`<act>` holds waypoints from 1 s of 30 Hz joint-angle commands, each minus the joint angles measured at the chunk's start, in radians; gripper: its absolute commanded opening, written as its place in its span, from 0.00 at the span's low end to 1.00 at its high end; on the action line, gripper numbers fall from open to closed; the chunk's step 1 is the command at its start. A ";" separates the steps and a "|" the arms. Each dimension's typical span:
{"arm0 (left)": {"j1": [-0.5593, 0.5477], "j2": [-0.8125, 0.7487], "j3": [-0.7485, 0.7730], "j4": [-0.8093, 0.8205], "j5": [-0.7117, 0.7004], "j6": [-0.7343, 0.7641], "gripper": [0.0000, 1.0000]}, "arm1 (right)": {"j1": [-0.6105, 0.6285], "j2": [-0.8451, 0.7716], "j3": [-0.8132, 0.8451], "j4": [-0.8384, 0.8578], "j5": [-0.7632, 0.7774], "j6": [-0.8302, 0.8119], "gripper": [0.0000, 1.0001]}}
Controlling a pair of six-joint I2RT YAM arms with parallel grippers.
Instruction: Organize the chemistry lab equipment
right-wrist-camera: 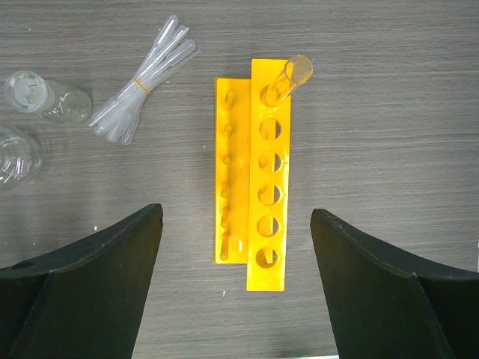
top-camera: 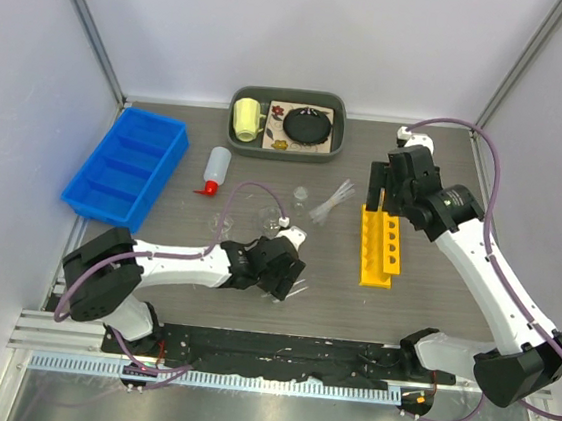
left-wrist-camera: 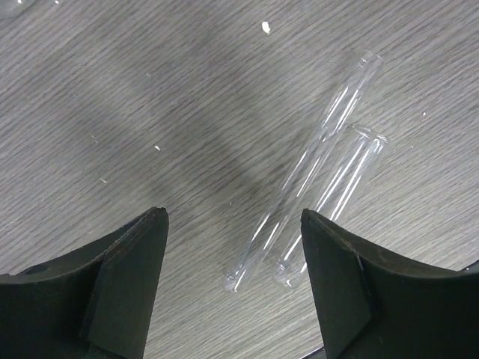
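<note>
Grey wood-grain table point(top-camera: 351, 308) carries everything I can see from my station. A blue divided bin point(top-camera: 125, 166) sits at 9 o'clock on it, and a grey tray point(top-camera: 285, 155) at 12 o'clock holds a yellow mug point(top-camera: 246, 118) and a black disc point(top-camera: 307, 125).

The yellow tube rack point(right-wrist-camera: 258, 172) lies at 3 o'clock from the table's middle, directly under my right gripper point(right-wrist-camera: 236, 212). Its fingers are spread wide and hold nothing. One clear tube point(right-wrist-camera: 292, 78) stands in the rack's end hole, at 12 o'clock in the right wrist view.

The white red-capped squeeze bottle point(top-camera: 215, 168) lies on its side at 11 o'clock, between bin and tray.

A banded bundle of pipettes point(right-wrist-camera: 142, 78) rests at 10 o'clock from the rack, apart from it, and two small glass flasks point(right-wrist-camera: 46, 97) lie just beyond the bundle at 9 o'clock.

My left gripper point(left-wrist-camera: 232, 215) hangs near the table's middle, spread wide and empty. Two test tubes point(left-wrist-camera: 307, 172) lie side by side on the wood below it, touching or nearly so. Their near ends fall between the fingers, close to the one at 3 o'clock in the left wrist view.
</note>
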 commanded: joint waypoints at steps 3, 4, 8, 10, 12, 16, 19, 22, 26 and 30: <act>-0.020 0.016 -0.020 0.087 -0.018 -0.009 0.75 | 0.005 -0.029 -0.023 0.041 -0.002 -0.008 0.86; -0.022 0.017 -0.022 0.091 -0.018 -0.011 0.75 | 0.005 -0.030 -0.026 0.041 -0.002 -0.008 0.86; -0.029 0.028 -0.031 0.105 -0.016 -0.013 0.75 | 0.005 -0.035 -0.032 0.041 0.001 -0.009 0.86; -0.034 0.034 -0.033 0.110 -0.016 -0.014 0.75 | 0.003 -0.039 -0.035 0.041 0.001 -0.011 0.86; -0.035 0.037 -0.037 0.116 -0.016 -0.016 0.72 | 0.005 -0.041 -0.040 0.041 0.004 -0.012 0.86; -0.037 0.053 -0.040 0.127 -0.016 -0.016 0.63 | 0.005 -0.045 -0.046 0.039 0.001 -0.009 0.86; -0.037 0.066 -0.048 0.136 -0.025 -0.014 0.55 | 0.005 -0.050 -0.052 0.039 0.004 -0.011 0.86; -0.037 0.070 -0.065 0.156 -0.031 -0.009 0.46 | 0.005 -0.053 -0.057 0.039 0.005 -0.008 0.86; -0.037 0.077 -0.080 0.170 -0.039 -0.006 0.31 | 0.003 -0.056 -0.064 0.039 0.002 -0.008 0.86; -0.037 0.073 -0.086 0.170 -0.048 0.007 0.23 | 0.005 -0.052 -0.071 0.040 -0.001 -0.008 0.86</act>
